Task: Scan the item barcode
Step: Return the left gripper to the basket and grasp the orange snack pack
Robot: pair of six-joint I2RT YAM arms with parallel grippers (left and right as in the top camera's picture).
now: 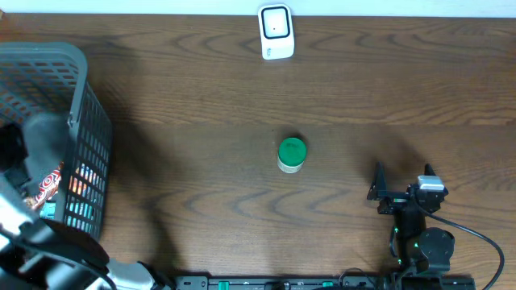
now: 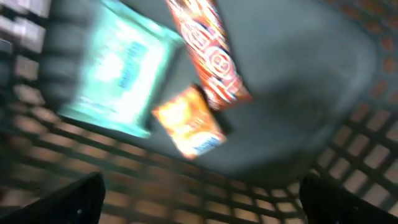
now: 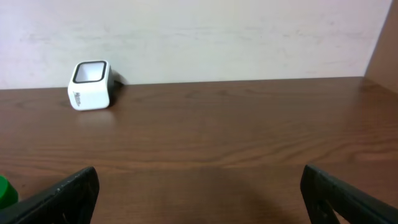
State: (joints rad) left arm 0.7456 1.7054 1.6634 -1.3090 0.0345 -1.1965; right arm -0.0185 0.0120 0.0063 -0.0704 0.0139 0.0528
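Observation:
The left wrist view is blurred and looks down into the grey mesh basket (image 1: 76,89). In it lie a teal packet (image 2: 118,68), a long red-orange packet (image 2: 208,50) and a small orange packet (image 2: 188,121). My left gripper (image 2: 202,205) hangs open above them, touching none. A white barcode scanner (image 1: 276,32) stands at the far edge of the table, also seen as the scanner (image 3: 91,85) in the right wrist view. A green-lidded jar (image 1: 292,155) stands mid-table. My right gripper (image 1: 401,181) rests open near the front right, nothing between its fingers.
The wooden table (image 1: 201,105) runs to a pale wall behind the scanner. The basket takes up the left end, with the left arm reaching over its front side. The jar's green edge (image 3: 5,191) shows at the lower left of the right wrist view.

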